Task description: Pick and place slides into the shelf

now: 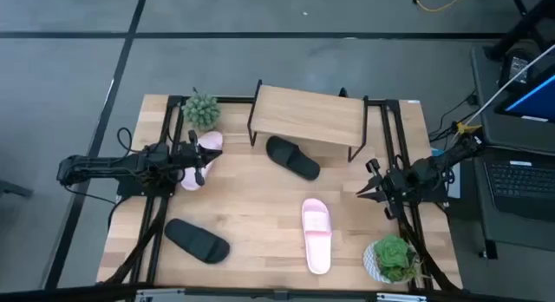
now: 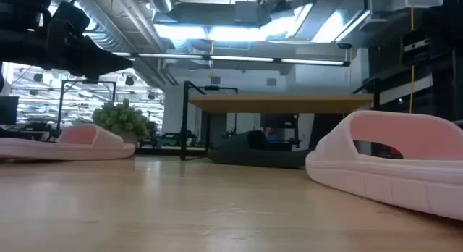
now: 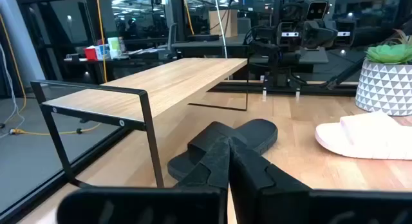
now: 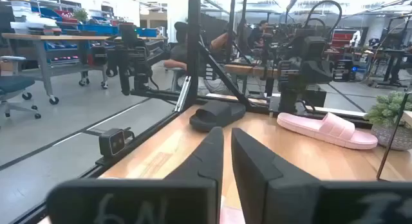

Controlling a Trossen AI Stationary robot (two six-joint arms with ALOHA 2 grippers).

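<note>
The shelf (image 1: 308,115) stands at the table's far middle on its black legs. One black slide (image 1: 292,157) lies flat just in front of it, and another black slide (image 1: 198,240) lies near the left front. A pink slide (image 1: 316,234) lies at the near middle. A second pink slide (image 1: 201,156) lies at the far left, flat on its sole (image 2: 69,145). My left gripper (image 3: 228,163) hovers above that slide, shut and empty, pointing toward the shelf. My right gripper (image 4: 226,153) waits at the table's right side, its fingers all but together with nothing between them.
A green plant (image 1: 201,109) stands at the far left beside the shelf. A potted plant (image 1: 390,259) in a white patterned pot stands at the near right corner. Black frame rails (image 1: 165,189) run along both sides of the table. Bare tabletop lies between the slides.
</note>
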